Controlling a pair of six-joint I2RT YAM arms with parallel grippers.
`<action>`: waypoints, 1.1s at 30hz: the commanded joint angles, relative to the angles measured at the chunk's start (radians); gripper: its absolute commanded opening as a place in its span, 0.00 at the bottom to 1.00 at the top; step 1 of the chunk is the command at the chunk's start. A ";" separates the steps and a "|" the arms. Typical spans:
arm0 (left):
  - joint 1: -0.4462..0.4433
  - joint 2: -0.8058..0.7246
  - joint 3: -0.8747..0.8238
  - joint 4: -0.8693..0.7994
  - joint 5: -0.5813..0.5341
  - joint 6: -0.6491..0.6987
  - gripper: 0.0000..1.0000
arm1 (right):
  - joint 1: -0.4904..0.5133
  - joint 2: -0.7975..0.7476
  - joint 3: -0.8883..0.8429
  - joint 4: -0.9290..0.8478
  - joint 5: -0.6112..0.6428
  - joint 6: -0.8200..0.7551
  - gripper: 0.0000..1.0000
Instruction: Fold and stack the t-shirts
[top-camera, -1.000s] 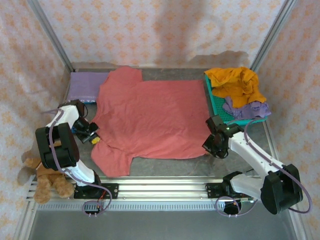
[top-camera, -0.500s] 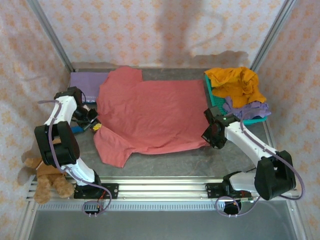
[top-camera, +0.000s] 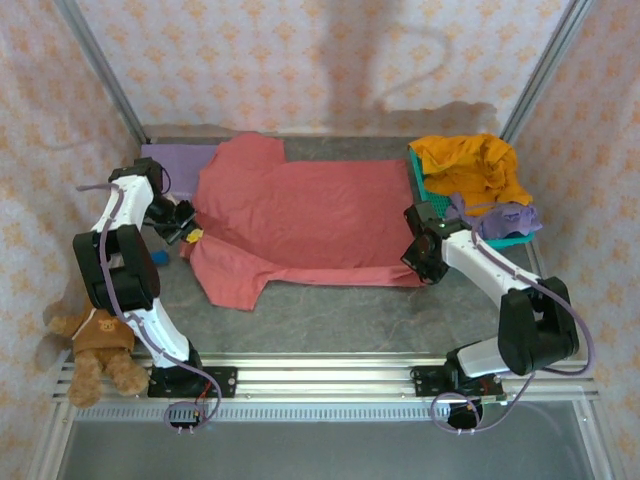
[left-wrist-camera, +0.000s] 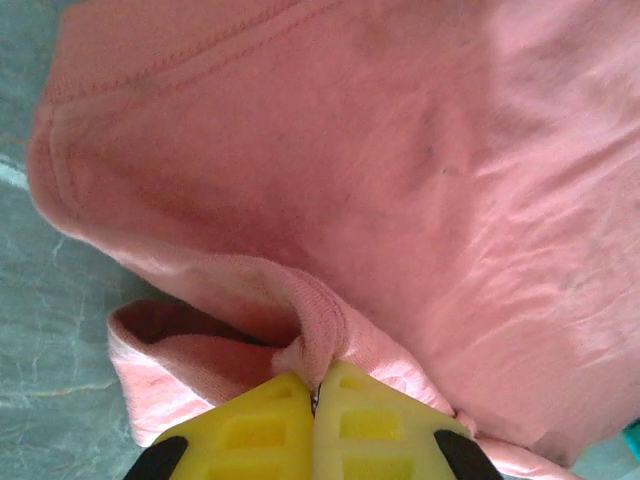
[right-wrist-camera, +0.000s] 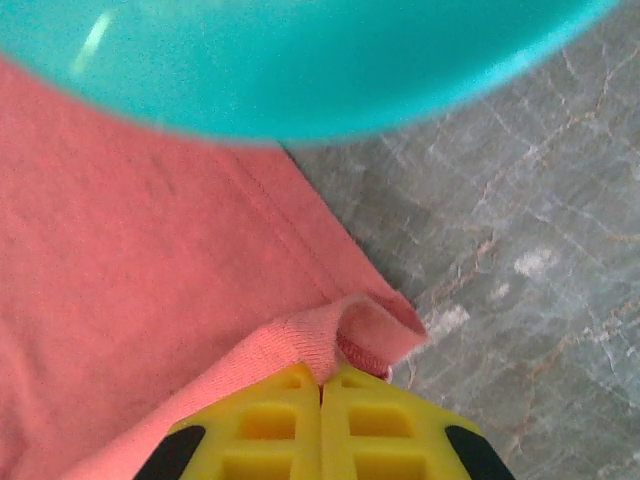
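Both pincers are clamped on the red shirt, which lies spread over the desk.

The left pincer (left-wrist-camera: 313, 400) has its yellow fingers (left-wrist-camera: 250, 425) pressed together on a bunched fold at the left edge of the red shirt (top-camera: 310, 225), between its two sleeves. The right pincer (right-wrist-camera: 322, 385) is closed on the shirt's near right corner, which curls up off the grey desk (top-camera: 350, 310). The shirt lies mostly flat in the middle of the desk, one sleeve toward the far side and one toward the near side. Just beside the right pincer stands a teal basket (top-camera: 424, 196) holding a crumpled orange shirt (top-camera: 470, 165) and a purple shirt (top-camera: 500, 218). A folded purple shirt (top-camera: 170, 158) lies in the far left corner, touching the red shirt's far sleeve. A teddy bear (top-camera: 100, 345) sits off the near left edge.
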 joint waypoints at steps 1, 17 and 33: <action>0.002 0.021 0.060 -0.027 -0.005 -0.004 0.00 | -0.021 0.031 0.044 0.034 0.068 -0.019 0.00; 0.018 0.226 0.252 -0.070 0.023 0.027 0.18 | -0.022 0.159 0.178 0.007 0.073 -0.111 0.17; 0.007 0.018 0.021 -0.037 -0.040 0.091 0.46 | 0.134 0.054 0.175 -0.058 -0.048 -0.054 0.36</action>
